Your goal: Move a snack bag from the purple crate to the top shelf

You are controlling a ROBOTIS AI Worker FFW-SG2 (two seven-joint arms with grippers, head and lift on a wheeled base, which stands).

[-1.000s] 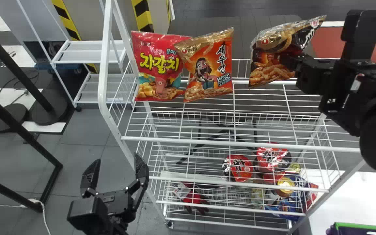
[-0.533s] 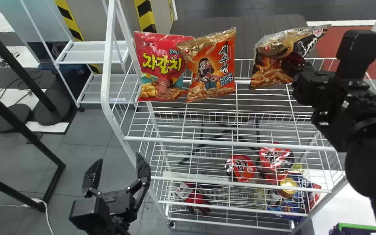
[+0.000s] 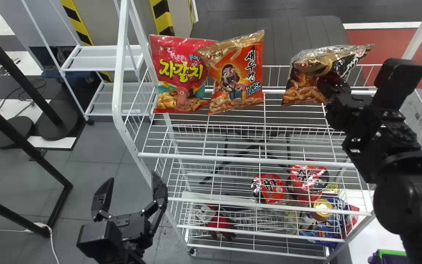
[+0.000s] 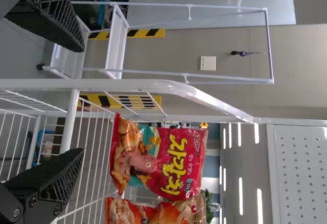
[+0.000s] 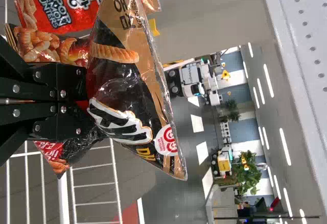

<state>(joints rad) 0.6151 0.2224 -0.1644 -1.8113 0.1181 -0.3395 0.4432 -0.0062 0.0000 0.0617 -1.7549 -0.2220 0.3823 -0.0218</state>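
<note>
Placing step, by my read: right gripper (image 5: 82,101) shut on snack bag (image 3: 304,90), far right over top shelf (image 3: 233,160); next, lower, then release; left gripper (image 3: 132,176) near left, spread open.

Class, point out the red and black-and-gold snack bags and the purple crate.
Red snack bag (image 4: 162,157), left wrist view, printed face.
Black-and-gold snack bag (image 5: 125,91), right wrist view, printed face.
Purple crate (image 3: 393,253), head view, green rim.
</note>
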